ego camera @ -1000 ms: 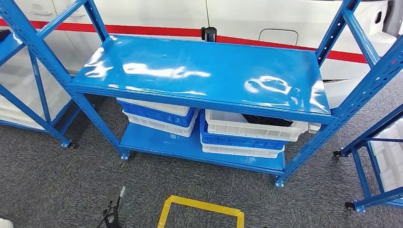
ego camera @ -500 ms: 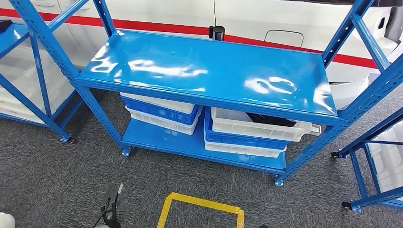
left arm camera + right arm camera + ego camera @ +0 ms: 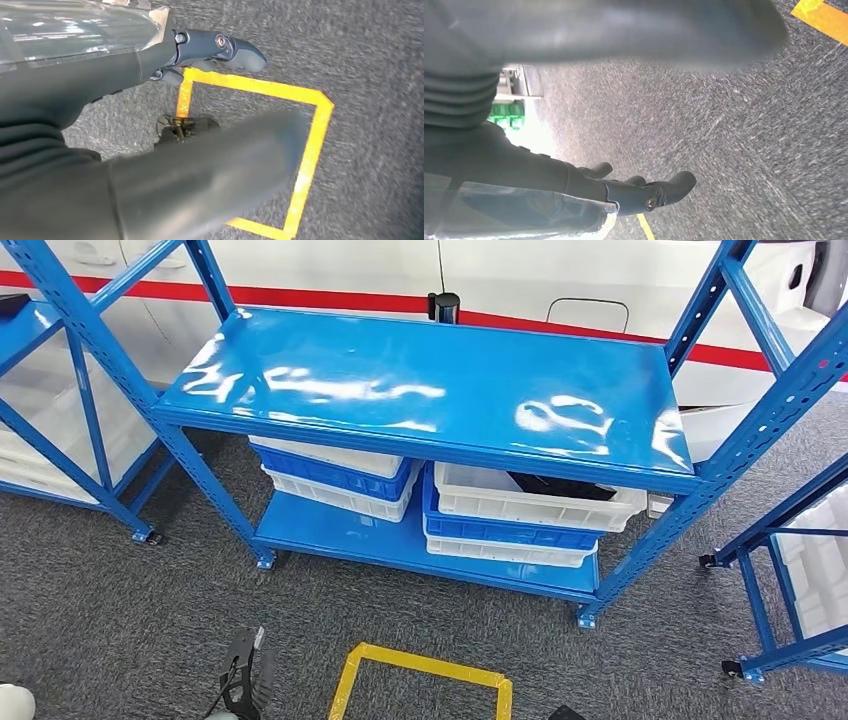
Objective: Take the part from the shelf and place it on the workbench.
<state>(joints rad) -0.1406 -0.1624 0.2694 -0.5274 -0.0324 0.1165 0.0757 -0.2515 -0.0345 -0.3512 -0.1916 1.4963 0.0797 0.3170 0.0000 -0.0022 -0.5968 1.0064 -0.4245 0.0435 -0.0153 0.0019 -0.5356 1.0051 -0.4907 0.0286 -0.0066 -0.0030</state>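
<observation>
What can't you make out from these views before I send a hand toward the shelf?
- Dark part in the upper white bin, head view: the blue shelf board covers most of it, so its shape is unclear.
- Left bins, head view: contents hidden under the same board.
- Left hand, left wrist view: blurred thumb blocks much of it.
- Right hand, right wrist view: blurred; it appears empty.

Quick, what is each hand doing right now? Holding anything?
Left hand: open, holding nothing, hanging over the carpet.
Right hand: open, holding nothing, hanging over the carpet.
</observation>
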